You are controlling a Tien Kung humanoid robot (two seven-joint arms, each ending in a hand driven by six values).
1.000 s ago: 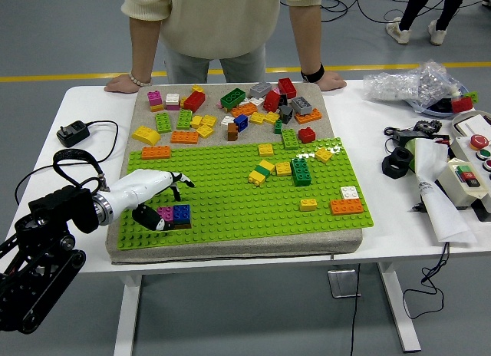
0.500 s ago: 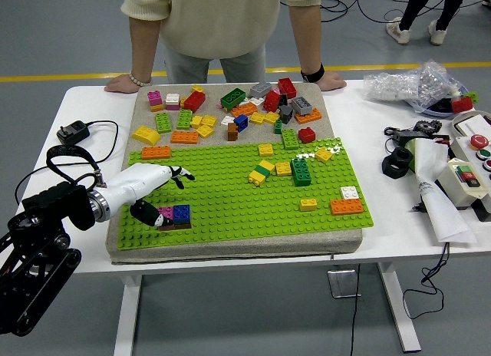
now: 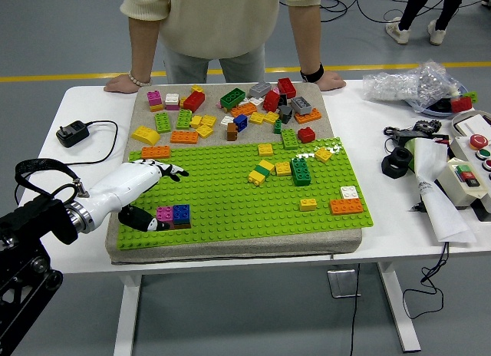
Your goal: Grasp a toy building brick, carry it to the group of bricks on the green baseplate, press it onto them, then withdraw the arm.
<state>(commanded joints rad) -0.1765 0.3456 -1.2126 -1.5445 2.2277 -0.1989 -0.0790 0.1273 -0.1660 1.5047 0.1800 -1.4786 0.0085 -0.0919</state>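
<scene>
White counter (image 3: pixel 92 153) carried the green baseplate (image 3: pixel 230 202); the left hand (image 3: pixel 142 183), fingers spread and empty, hovered beside the pressed pink-and-blue brick group (image 3: pixel 174 215). Withdrawal seemed underway; clearing leftward should finish it.

No text, label, brand, number or sign can be read anywhere in the head view. The grey control box (image 3: pixel 469 174) with red and green buttons at the right end of the white desk (image 3: pixel 383 210) may carry markings, but they are too small to make out.
</scene>
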